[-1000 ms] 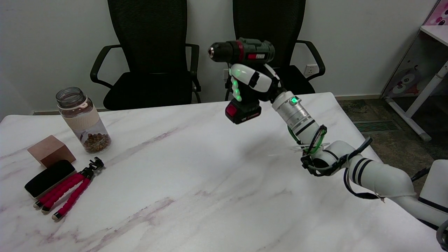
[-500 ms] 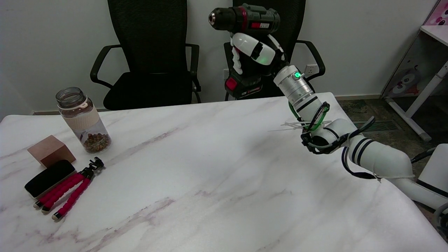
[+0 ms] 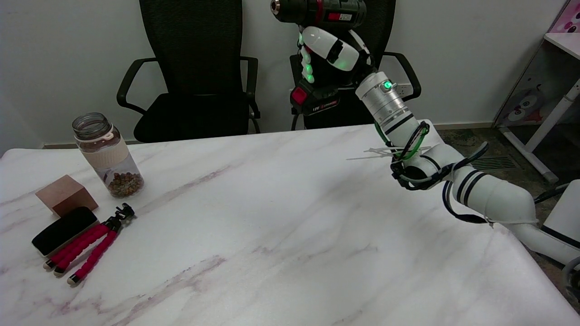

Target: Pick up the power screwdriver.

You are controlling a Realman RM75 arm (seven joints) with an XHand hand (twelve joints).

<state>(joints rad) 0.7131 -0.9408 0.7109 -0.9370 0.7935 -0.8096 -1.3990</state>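
- Head view: the white-and-black right hand (image 3: 330,52) is wrapped around the handle of the dark green and black power screwdriver (image 3: 320,11), holding it upright in the air.
- Below the hand lies the white marble table (image 3: 272,213); the chuck points to the hand's left.

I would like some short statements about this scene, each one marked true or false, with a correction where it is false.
1. The right hand holds the power screwdriver in the air above the table. True.
2. The screwdriver's chuck points to the picture's right. False: it points left.
3. The jar has its lid on. False: its mouth is open, and it holds some brown pieces.
4. The red tripod lies on the table beside the black eraser. True.
5. The wooden block sits on the jar. False: it sits on the table beside it.
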